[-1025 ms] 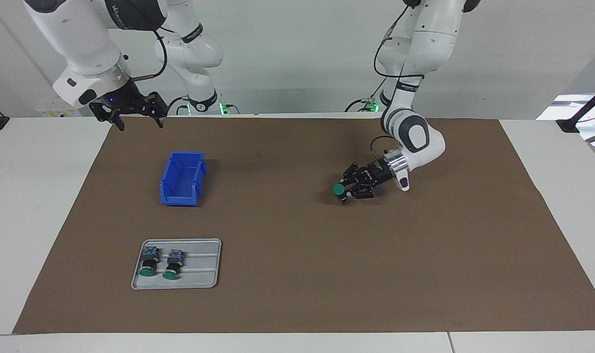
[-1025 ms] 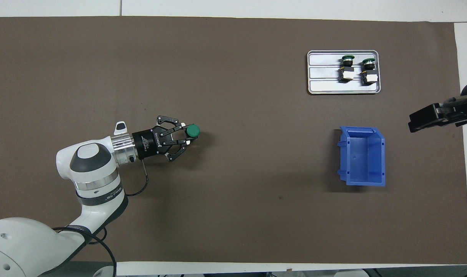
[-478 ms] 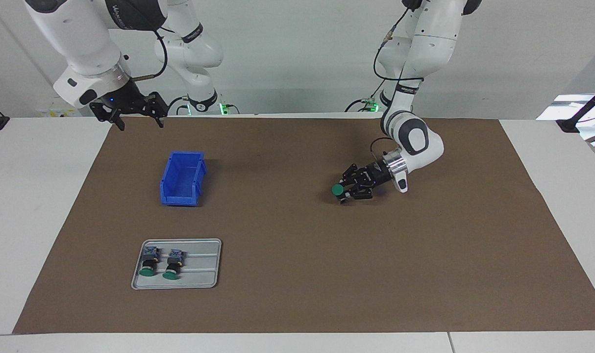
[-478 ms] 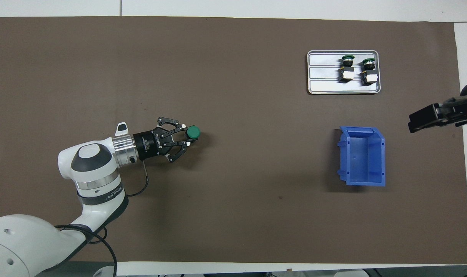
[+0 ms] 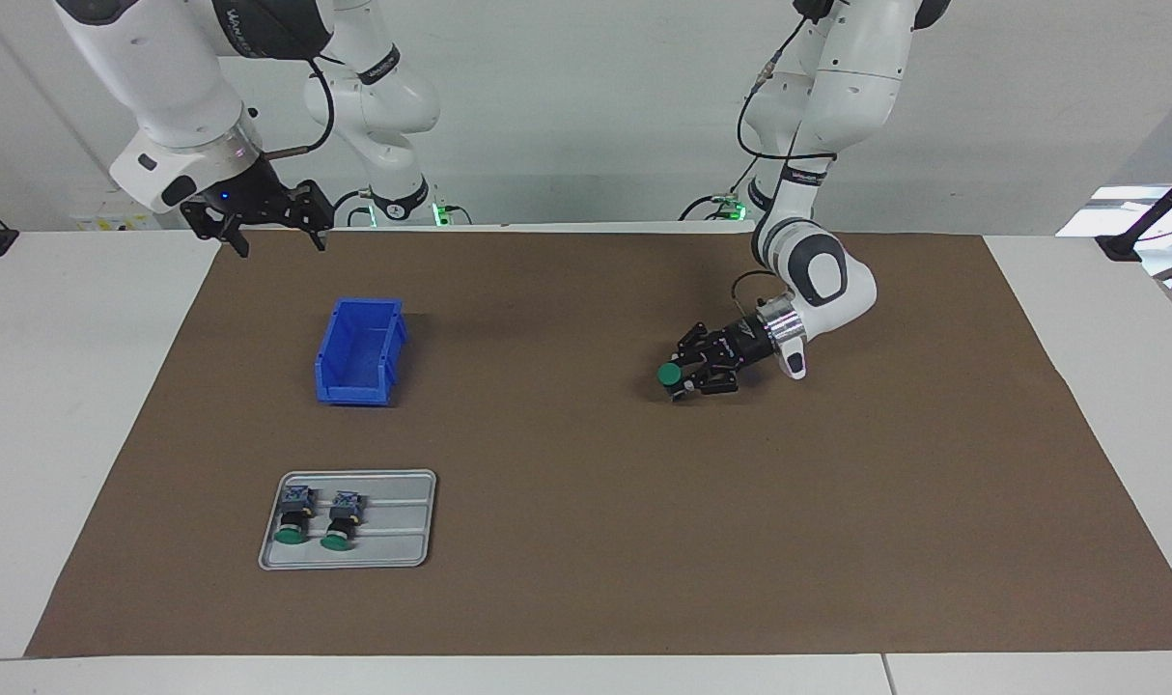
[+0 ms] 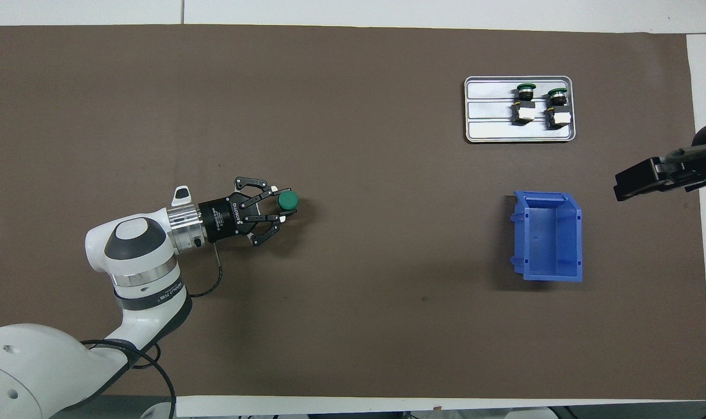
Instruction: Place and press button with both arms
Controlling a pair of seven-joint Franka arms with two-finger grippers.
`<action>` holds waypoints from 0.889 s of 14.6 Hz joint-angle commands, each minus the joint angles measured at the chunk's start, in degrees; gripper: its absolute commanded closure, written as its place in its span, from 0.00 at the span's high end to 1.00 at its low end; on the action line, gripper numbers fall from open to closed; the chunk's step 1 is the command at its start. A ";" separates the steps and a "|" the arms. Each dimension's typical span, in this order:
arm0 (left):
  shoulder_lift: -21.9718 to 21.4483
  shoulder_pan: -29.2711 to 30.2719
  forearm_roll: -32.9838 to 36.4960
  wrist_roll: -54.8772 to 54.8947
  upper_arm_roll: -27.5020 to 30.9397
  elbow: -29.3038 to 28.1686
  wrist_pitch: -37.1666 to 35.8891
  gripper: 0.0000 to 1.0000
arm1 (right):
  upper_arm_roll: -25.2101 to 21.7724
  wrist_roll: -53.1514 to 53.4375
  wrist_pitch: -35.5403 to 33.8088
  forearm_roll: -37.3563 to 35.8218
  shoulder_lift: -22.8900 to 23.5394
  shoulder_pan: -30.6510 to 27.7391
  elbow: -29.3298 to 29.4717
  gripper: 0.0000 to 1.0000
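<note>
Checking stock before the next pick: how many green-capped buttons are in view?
3. Two lie side by side on the metal tray: one, another. The third button is between the left gripper's fingers, low over the mat.

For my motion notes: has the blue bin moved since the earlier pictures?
No. The blue bin lies at the same spot, nearer to the robots than the metal tray.

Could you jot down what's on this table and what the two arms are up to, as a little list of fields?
Surface: brown mat on a white table
Left gripper: low over the mat at the left arm's end, around a green-capped button
Right gripper: raised over the mat near the blue bin, open, arm waiting
Blue bin: empty, toward the right arm's end
Metal tray: farther from the robots than the bin, holds two more buttons lying side by side
</note>
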 commanded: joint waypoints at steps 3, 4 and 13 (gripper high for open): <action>-0.83 0.84 -1.10 1.62 -0.06 -1.32 -1.16 1.00 | 0.18 -1.17 0.19 0.33 -1.35 -0.70 -1.47 1.00; -0.92 0.84 -1.10 1.62 -0.06 -1.32 -1.07 1.00 | 0.18 -1.17 0.19 0.33 -1.35 -0.61 -1.47 1.00; -7.33 -0.04 -0.66 -0.74 0.20 -2.46 3.24 1.00 | 0.53 -1.08 1.42 0.42 -1.35 1.92 -1.73 0.74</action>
